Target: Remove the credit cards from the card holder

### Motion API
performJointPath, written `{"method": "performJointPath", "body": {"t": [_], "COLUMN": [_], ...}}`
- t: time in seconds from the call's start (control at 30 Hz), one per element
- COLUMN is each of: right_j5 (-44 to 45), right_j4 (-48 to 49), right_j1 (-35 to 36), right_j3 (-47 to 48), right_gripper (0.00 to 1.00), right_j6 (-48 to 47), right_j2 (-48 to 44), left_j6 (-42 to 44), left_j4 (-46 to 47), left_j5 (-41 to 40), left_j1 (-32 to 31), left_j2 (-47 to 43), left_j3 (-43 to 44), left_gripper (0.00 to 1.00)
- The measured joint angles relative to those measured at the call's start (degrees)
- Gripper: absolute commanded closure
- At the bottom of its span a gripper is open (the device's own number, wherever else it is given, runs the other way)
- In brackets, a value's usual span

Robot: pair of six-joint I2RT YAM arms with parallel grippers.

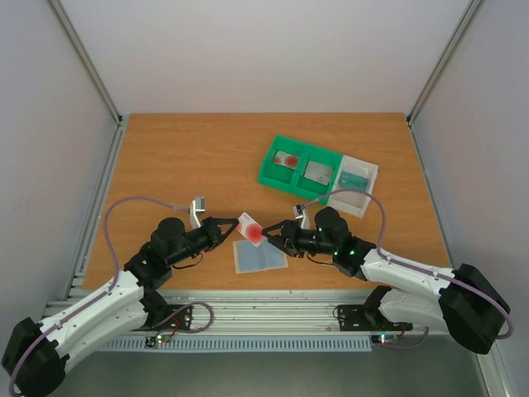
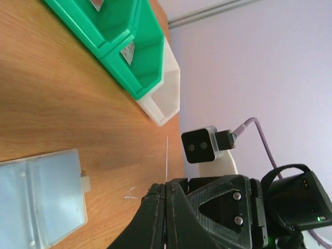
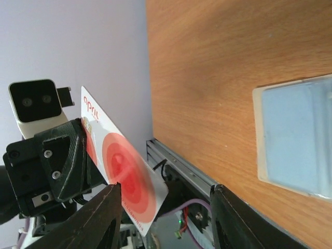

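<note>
Red-disc card (image 1: 250,229) aloft well above open card holder (image 1: 259,256), which lies flat on desk. Left end effector (image 1: 235,228) pinches one card edge. Right end effector (image 3: 163,202) is part open, straddling the opposite corner. Right should clamp squarely before left releases.

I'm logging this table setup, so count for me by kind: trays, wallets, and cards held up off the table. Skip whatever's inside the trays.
Trays: 2, a green tray and a white tray
Wallets: 1, the wallet, lying open
Cards held up: 1, the card, white with a red disc
Total: 4
</note>
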Motion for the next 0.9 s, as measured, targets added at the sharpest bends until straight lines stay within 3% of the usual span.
{"method": "performJointPath", "body": {"t": [0.53, 0.9], "right_j5": [0.28, 0.37], "right_j4": [34.23, 46.14], "right_j1": [1.95, 1.95], "right_j3": [-5.84, -7.56], "right_gripper": [0.91, 0.81], "right_j6": [11.23, 14.56], "right_j2": [20.31, 24.79], "left_j6": [-1.70, -2.56], "left_j4": [0.11, 0.61], "left_j5": [-5.44, -6.12], "left_j1": [0.00, 0.00], "left_j2": [0.13, 0.48], "left_j3": [-1.40, -2.32], "left_gripper": [1.00, 0.99]}}
